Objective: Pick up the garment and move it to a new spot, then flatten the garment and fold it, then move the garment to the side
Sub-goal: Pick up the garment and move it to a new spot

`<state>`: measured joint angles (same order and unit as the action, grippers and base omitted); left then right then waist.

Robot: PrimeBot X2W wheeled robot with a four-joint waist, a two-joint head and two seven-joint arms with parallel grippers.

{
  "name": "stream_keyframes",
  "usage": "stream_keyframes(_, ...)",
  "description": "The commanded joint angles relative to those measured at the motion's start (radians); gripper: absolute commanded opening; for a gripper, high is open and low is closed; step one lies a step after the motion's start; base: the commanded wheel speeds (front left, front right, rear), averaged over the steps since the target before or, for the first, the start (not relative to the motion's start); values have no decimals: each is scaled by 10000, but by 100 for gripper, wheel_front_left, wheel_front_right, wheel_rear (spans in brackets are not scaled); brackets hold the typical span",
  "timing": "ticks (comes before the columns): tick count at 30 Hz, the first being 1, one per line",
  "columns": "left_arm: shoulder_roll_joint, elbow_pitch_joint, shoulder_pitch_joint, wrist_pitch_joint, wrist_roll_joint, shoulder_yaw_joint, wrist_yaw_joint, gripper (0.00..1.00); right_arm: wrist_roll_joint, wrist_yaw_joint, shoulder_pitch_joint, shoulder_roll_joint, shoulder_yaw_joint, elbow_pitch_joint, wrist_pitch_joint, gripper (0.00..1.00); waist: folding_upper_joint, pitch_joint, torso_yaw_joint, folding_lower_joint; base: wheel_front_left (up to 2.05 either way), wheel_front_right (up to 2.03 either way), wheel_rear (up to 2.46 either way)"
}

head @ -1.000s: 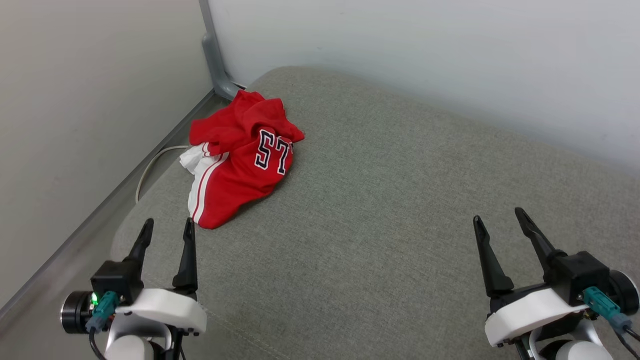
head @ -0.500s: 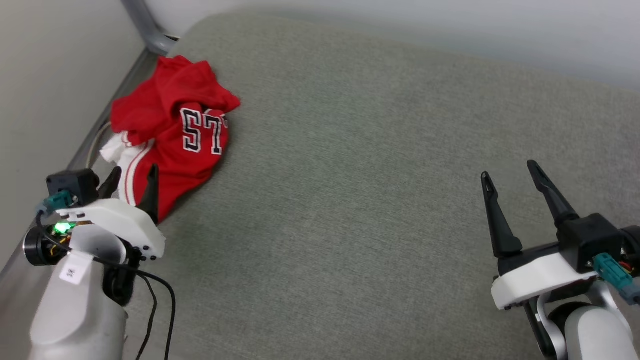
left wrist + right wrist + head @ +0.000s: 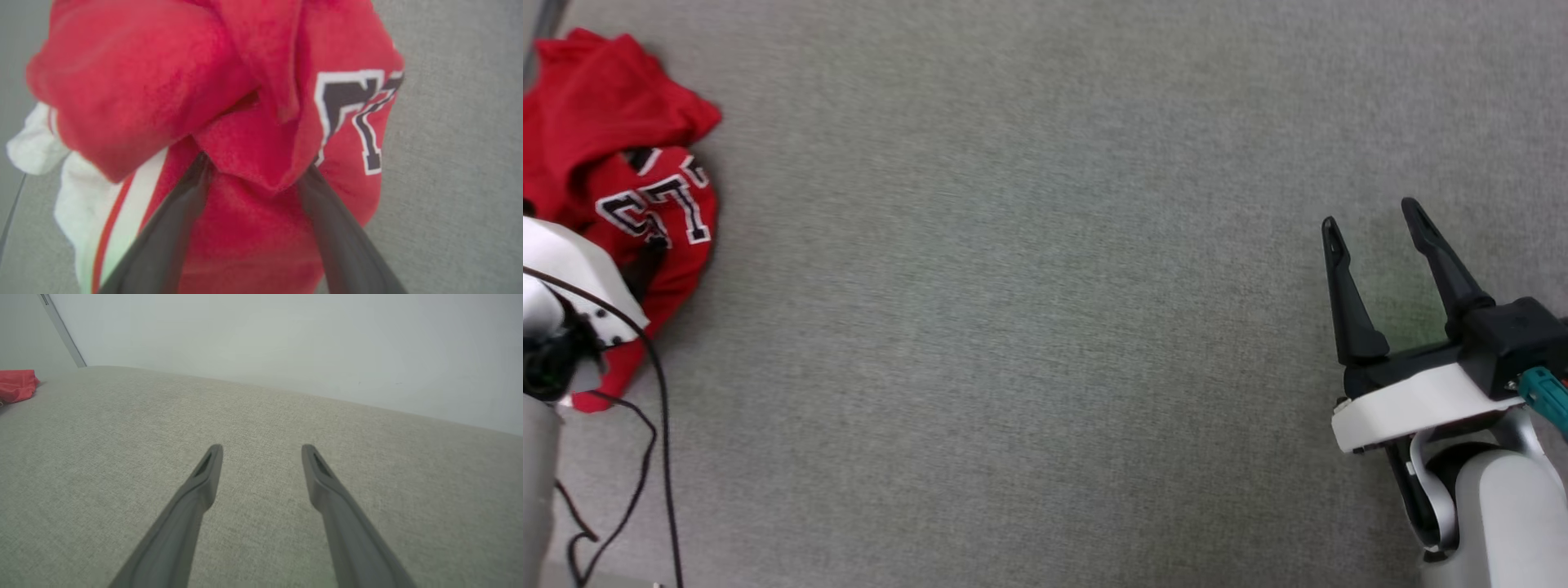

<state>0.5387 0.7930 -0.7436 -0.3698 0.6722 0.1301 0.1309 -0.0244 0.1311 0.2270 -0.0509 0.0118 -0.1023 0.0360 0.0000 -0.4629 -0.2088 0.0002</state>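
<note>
Grey cushion (image 3: 1045,327); garment (image 3: 596,114) lettering creased.

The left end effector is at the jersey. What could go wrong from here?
1. The left end effector is open around only one raised fold of the crumpled jersey; closing there may catch a thin layer that slips.
2. The white sleeve is bunched at the side, so lifting from one point may keep the jersey tangled.
</note>
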Motion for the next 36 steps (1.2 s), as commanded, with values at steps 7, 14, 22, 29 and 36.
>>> stream_keyframes(7, 466, 1028, -156, -2201, 719, 510, -28, 36, 196, -7, 453, 5, 29, 151, 170, 100, 0, -783, 564, -2, 0, 0, 0)
stream_keyframes(14, 328, 1392, -106, -2136, 803, 501, -187, 0, 496, -7, 441, 7, -34, 357, 324, 100, 0, -608, 619, -2, 0, 0, 0)
stream_keyframes(22, 500, 1038, -393, -54, 248, 477, -603, 0, 661, -7, 119, 7, -202, 693, 505, 100, 0, 515, 408, -2, 0, 0, 0)
stream_keyframes(29, 324, 606, -312, 1749, -369, 738, -864, 0, 594, -7, -344, 8, -438, 839, 589, 100, 0, 1749, 279, -2, 0, 0, 0)
stream_keyframes(36, 3, 85, -116, 3103, -871, 1109, -939, 0, 777, -7, -926, 8, -729, 893, 627, 100, 0, 2792, 433, -2, 0, 0, 0)
